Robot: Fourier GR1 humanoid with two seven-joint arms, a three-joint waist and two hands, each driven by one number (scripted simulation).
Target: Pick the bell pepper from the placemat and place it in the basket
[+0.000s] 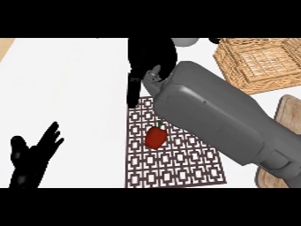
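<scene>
A red bell pepper (156,137) lies on the dark patterned placemat (178,167), near its middle. My right forearm crosses the view from the lower right, and its black right hand (149,57) hangs over the mat's far edge, beyond the pepper and not touching it. Its fingers (134,95) point down, fairly straight, with nothing in them. The woven basket (234,66) stands at the upper right, with nothing visible inside. My left hand (32,159) rests open at the lower left, fingers up, apart from the mat.
A wooden board (296,114) lies right of the placemat, partly under my right forearm. A grey object (188,42) shows at the top, left of the basket. White counter stretches left of the mat.
</scene>
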